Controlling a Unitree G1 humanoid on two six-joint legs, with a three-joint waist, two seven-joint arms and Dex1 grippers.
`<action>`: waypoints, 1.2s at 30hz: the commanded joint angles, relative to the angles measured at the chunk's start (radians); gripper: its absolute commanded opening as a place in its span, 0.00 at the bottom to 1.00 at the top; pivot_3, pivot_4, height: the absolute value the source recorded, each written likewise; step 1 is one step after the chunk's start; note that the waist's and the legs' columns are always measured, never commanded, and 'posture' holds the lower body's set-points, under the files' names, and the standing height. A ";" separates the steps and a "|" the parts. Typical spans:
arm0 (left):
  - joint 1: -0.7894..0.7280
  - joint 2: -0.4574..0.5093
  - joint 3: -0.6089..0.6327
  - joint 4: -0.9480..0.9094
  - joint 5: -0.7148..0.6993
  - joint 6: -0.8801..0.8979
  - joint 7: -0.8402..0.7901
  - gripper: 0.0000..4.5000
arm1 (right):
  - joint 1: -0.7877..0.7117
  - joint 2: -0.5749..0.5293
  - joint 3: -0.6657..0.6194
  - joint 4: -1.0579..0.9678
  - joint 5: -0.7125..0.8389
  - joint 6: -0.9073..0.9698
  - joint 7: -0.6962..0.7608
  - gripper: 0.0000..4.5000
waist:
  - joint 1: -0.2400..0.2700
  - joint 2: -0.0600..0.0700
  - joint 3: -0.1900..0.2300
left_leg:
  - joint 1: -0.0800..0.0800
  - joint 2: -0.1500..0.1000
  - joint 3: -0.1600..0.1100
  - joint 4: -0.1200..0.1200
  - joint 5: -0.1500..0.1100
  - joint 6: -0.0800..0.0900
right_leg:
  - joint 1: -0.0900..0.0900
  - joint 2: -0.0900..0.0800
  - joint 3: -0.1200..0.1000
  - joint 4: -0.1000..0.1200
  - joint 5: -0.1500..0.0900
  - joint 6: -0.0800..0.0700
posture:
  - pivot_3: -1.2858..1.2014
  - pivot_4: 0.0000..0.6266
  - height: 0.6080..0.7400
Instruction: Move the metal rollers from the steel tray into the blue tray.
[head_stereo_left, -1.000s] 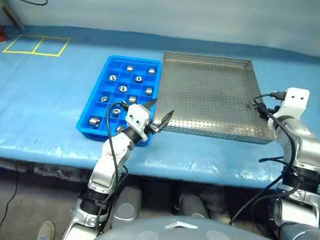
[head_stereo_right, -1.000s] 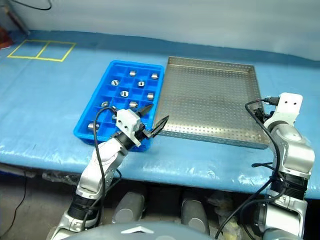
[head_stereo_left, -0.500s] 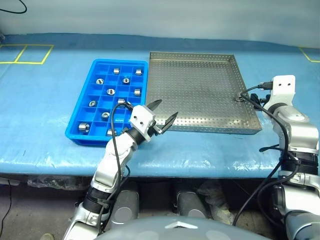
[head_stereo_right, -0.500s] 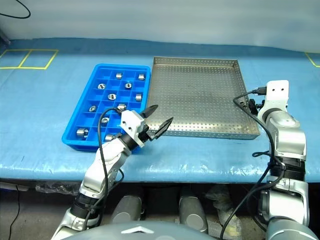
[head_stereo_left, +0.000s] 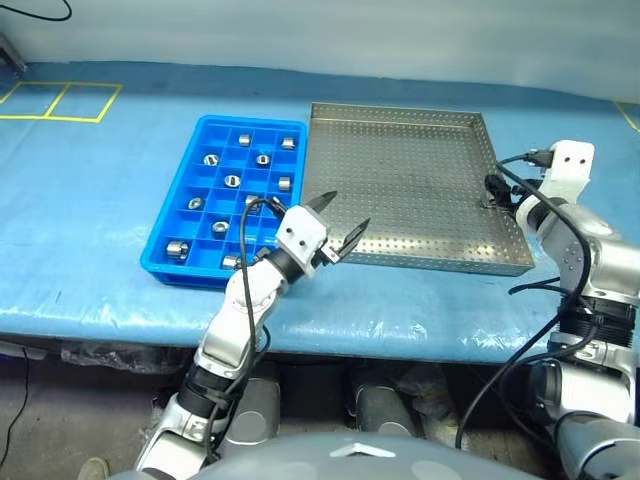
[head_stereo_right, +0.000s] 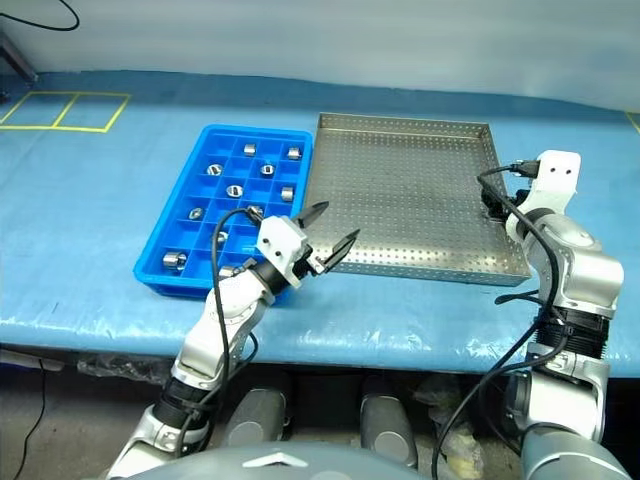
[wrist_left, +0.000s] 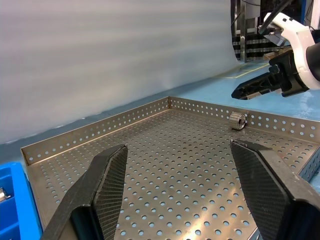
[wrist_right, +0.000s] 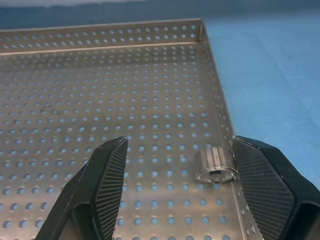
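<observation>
On the worktop (head_stereo_left: 90, 150), the blue tray (head_stereo_left: 200, 135) at left holds most rollers (head_stereo_left: 231, 181) in its compartments. My left pincer (head_stereo_left: 337, 222) hangs apart and empty over the steel tray's (head_stereo_left: 400, 170) near-left corner. One roller (wrist_right: 215, 164) lies against its right rim, below my right pincer's (wrist_right: 177, 170) spread fingers.

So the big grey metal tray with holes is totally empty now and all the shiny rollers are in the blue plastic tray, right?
Not quite. One shiny metal roller is left in the perforated grey steel tray, against its rim, as the right wrist view shows. The other rollers are in the blue plastic grid tray.
</observation>
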 joint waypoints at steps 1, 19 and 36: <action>0.018 -0.006 -0.014 -0.060 0.009 -0.002 0.011 0.79 | -0.010 -0.041 -0.059 -0.062 0.032 0.020 0.008 0.77 | 0.010 0.000 0.000 | 0.000 0.000 0.000 0.000 0.000 0.000 | 0.000 0.000 0.000 0.000 0.000 0.000 | 0.64 0.24 1.00; 0.031 -0.024 -0.088 -0.142 -0.002 0.082 0.018 0.79 | -0.197 -0.352 0.184 0.483 -0.152 -0.065 0.284 0.77 | 0.046 0.000 0.000 | 0.000 -0.001 0.001 0.000 0.000 0.001 | 0.000 0.000 0.002 -0.001 0.000 0.000 | 0.65 0.24 1.00; 0.134 -0.002 -0.075 -0.221 -0.016 0.131 0.039 0.79 | -0.431 -0.443 0.529 0.869 -0.455 -0.413 0.641 0.77 | 0.057 0.000 0.001 | -0.001 -0.001 0.003 0.000 0.000 0.001 | -0.002 -0.001 0.003 -0.001 0.000 0.000 | 0.65 0.24 1.00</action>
